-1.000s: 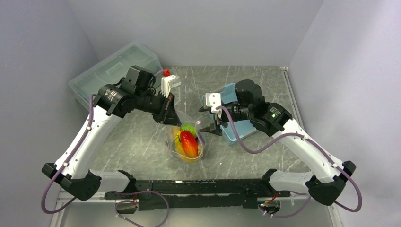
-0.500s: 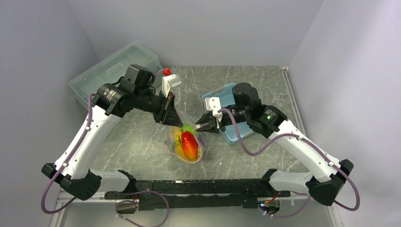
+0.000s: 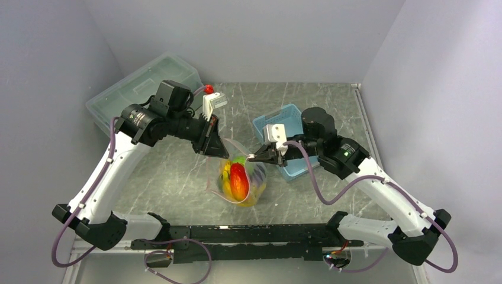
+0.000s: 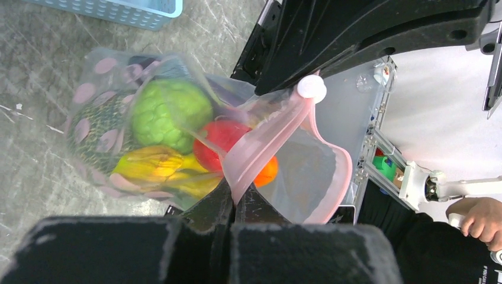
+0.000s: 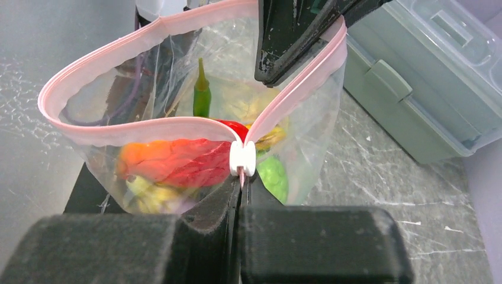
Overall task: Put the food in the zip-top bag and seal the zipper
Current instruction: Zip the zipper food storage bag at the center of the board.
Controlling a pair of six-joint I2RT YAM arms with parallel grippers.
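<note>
so the zip-top bag (image 3: 241, 177) sits a bit below centre in the top view, strung up between the two arms. The left fingers (image 3: 212, 142) are clenched on the zipper (image 4: 278, 127); in the left wrist view the pink strip is pinched right between them at bottom centre. The right fingers (image 3: 260, 157) are clamped on the other end of it, right under the little white slider (image 5: 243, 158), dead centre in the right wrist view. The mouth is wide open and the pink strip makes a big loop across the upper half of that view, so it's not sealed

the food (image 3: 238, 179) I can see is inside the bag: a dull-green lump (image 4: 170, 114), yellow bananas (image 4: 155, 168), red-orange pieces (image 5: 177, 157) and a thin green thing (image 5: 202, 94) I can't identify. I can't tell if the bag's bottom rests on the desk (image 3: 177, 171) or hangs just off it

the light-blue basket (image 3: 284, 116) is just right of the bag, behind the right fingers, and the lidded box (image 3: 136, 89) is in the upper left. There's a small red thing (image 3: 208, 90) by the box's right corner, too small to make out
</note>
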